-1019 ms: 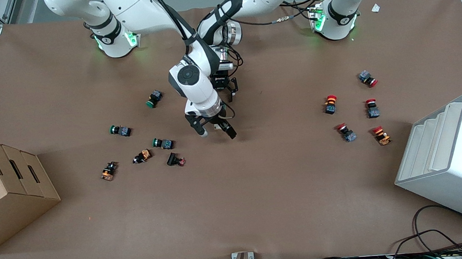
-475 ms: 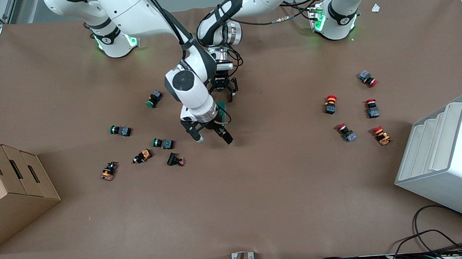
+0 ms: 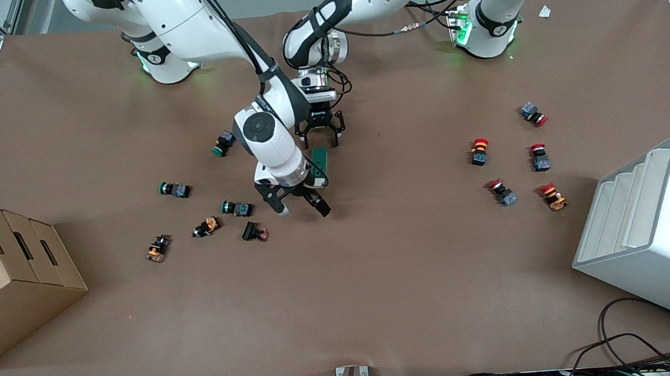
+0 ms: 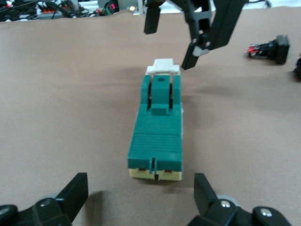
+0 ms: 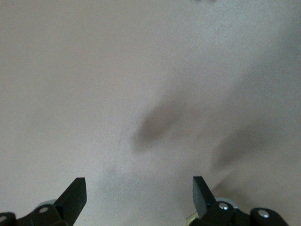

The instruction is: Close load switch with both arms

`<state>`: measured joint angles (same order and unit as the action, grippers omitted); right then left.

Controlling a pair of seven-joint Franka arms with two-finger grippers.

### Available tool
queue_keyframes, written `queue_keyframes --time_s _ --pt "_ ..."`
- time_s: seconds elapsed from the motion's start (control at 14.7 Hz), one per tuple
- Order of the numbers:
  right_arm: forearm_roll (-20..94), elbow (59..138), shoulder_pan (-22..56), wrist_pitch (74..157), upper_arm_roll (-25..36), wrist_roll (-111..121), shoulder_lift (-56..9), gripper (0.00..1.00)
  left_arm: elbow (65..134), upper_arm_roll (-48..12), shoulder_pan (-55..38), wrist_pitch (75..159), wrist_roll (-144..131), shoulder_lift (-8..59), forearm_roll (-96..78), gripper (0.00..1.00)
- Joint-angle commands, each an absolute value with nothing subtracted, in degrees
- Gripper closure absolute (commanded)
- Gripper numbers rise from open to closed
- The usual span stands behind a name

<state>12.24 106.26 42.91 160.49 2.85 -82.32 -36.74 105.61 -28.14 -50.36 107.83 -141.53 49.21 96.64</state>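
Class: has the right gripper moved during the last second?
Yes. The right gripper has slid off the load switch, toward the front camera and the right arm's end.

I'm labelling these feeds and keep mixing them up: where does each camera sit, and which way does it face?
Front view: high across the table, facing both arms' bases; shows the right gripper and left gripper.
Left wrist view: on the left arm, looking at the load switch between its own open fingers; the right gripper shows too.
Right wrist view: on the right arm, facing bare table past its own open fingers.
Shared: front and left wrist views both show the load switch.
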Motion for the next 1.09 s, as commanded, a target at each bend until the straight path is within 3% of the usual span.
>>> queue_keyframes --time_s 0.0,0.41,0.75,1.02 --pt "12.22 105.56 41.40 160.23 2.37 -79.90 -36.91 0.00 106.35 -28.04 -50.54 107.67 -140.36 47.90 93.96 0.02" --pt "12.30 105.56 35.43 149.61 2.37 -68.93 -32.18 0.00 106.26 -28.04 -50.54 107.67 -140.19 46.32 90.79 0.01" --pt "12.30 105.56 25.69 130.03 2.37 -51.10 -22.87 0.00 106.17 -28.91 -50.28 107.67 -138.44 43.60 86.50 0.02" --pt "12.30 105.56 17.51 121.04 2.37 -35.19 -18.55 0.00 104.86 -29.09 -49.75 107.75 -131.15 40.44 78.59 0.01"
